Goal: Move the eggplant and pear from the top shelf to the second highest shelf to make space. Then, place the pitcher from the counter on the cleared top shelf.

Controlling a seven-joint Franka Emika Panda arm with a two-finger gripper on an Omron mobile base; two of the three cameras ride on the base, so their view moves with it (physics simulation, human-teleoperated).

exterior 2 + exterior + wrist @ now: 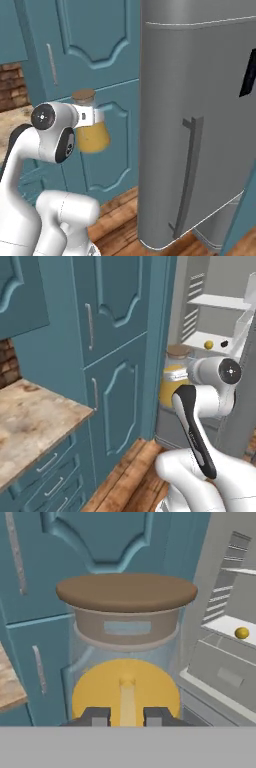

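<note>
Teal panelled cabinets point(95, 45), claw point(127, 716) apparently gripping glassy, cork-lidded pitcher point(126, 662)

The light is even and soft, rather bright, without a clear source. Beside the grey fridge door point(192, 125) the teal cabinet point(112, 356) is flat, without glare. All pictures are coarse and slightly blurred.
</note>
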